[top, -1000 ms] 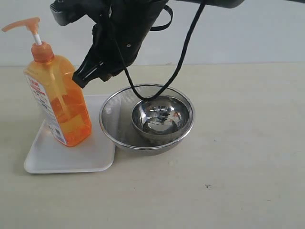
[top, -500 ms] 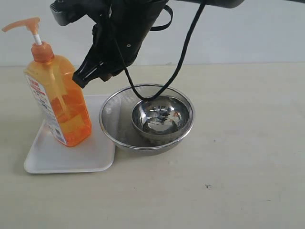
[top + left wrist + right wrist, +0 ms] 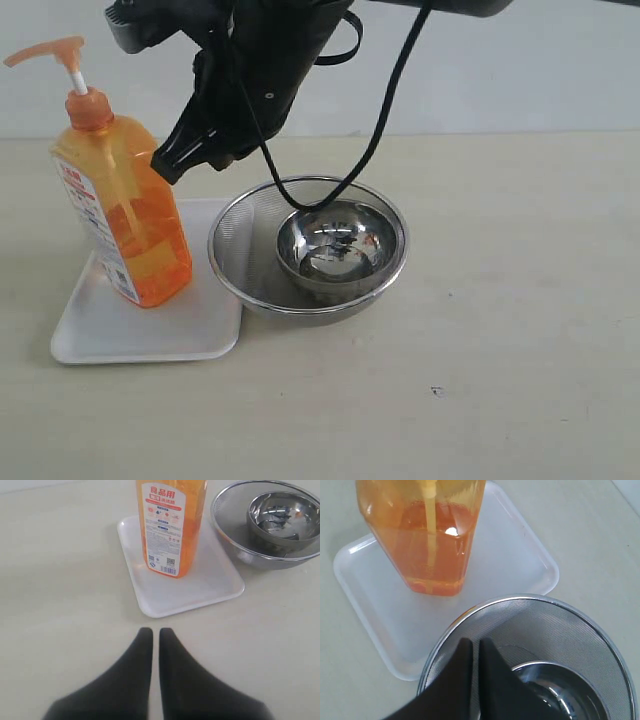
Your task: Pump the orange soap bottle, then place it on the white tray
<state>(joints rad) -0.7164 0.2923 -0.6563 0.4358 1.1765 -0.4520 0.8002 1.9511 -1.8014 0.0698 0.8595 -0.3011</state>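
The orange soap bottle [image 3: 125, 210] stands upright on the white tray [image 3: 150, 330] at the left, its pump head pointing left. My right gripper [image 3: 162, 166] hangs shut and empty just right of the bottle, apart from it, above the mesh bowl's left rim. In the right wrist view the shut right gripper [image 3: 471, 642] sits over the mesh, with the bottle [image 3: 427, 545] and tray [image 3: 505, 555] beyond. The left wrist view shows my left gripper [image 3: 152, 631] shut and empty above bare table, short of the tray [image 3: 200, 587] and the bottle [image 3: 172, 525].
A round steel mesh bowl [image 3: 240, 260] touches the tray's right edge and holds a smaller shiny steel bowl [image 3: 335, 245]. A black cable from the right arm droops over the bowls. Bare beige table lies to the right and front.
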